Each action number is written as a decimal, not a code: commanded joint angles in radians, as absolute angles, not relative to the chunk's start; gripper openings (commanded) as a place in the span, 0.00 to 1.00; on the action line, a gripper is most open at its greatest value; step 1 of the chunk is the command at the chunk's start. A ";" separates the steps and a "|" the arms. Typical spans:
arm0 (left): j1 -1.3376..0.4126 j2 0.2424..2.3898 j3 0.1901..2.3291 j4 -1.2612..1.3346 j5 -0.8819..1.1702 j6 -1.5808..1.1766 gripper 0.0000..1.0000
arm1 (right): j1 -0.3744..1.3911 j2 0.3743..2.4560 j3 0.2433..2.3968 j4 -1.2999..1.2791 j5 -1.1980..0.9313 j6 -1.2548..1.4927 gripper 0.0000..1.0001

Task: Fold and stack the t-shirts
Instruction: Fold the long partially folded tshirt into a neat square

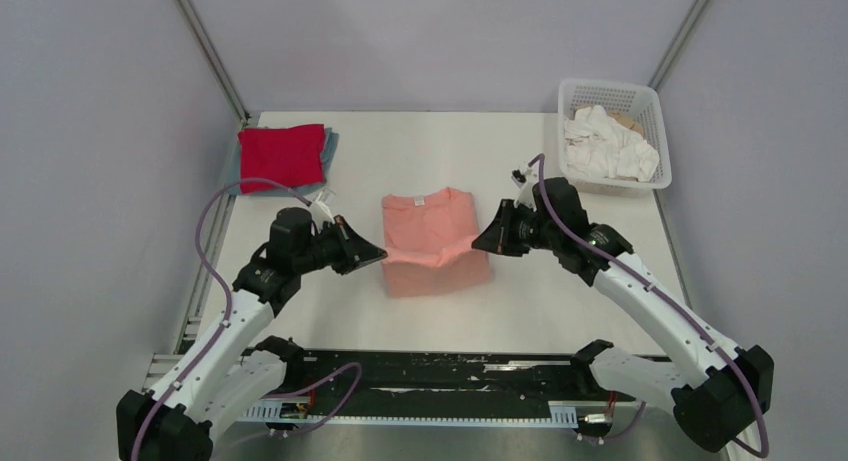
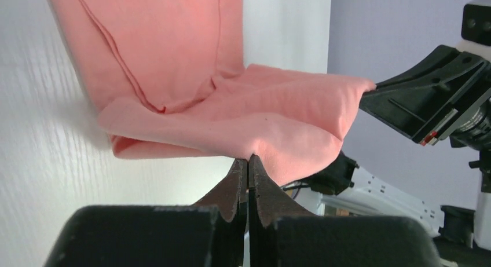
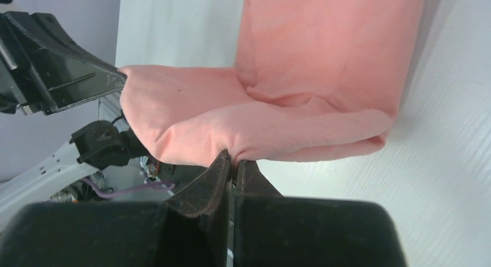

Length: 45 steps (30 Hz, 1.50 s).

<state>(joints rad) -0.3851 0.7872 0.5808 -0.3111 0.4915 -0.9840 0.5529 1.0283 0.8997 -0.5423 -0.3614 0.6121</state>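
Left gripper [image 1: 378, 253] and right gripper [image 1: 478, 243], each pinched tight on a near corner of the salmon-pink t-shirt [image 1: 432, 226]. Its soft near hem hangs in a sagging fold above the white surface [image 1: 560, 281], and the collar end lies flat. Far left: folded red t-shirt [image 1: 282, 153] atop the grey-blue t-shirt [image 1: 333, 146]. Far right: white lattice basket [image 1: 655, 106] holding crumpled pale cloth [image 1: 605, 146].

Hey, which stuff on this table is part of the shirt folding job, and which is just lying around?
Job in hand:
pink shirt, pinched by the left claw and right claw
red shirt, folded, lying on the grey-blue shirt

Lying about:
basket
white cloths in it
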 commanded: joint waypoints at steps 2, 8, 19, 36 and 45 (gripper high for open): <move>-0.311 0.876 0.669 -0.164 0.482 -0.941 0.00 | 0.493 1.106 1.019 -0.518 -0.274 0.566 0.01; -0.247 1.007 0.730 -0.127 0.526 -0.903 0.00 | 0.446 1.191 1.072 -0.482 -0.289 0.543 0.00; -0.175 1.320 0.859 -0.011 0.642 -0.901 0.00 | 0.377 1.366 1.124 -0.379 -0.360 0.540 0.00; -0.115 1.781 1.099 0.034 0.681 -0.891 0.00 | 0.288 1.726 1.223 -0.193 -0.448 0.570 0.01; -0.090 1.946 1.266 -0.063 0.644 -0.861 0.40 | 0.265 1.916 1.352 -0.147 -0.439 0.582 0.49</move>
<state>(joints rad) -0.1146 1.9129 1.1790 -0.0257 0.6685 -0.8986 0.2802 1.8591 1.2556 -0.2176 -0.4290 0.5766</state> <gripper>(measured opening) 0.230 0.284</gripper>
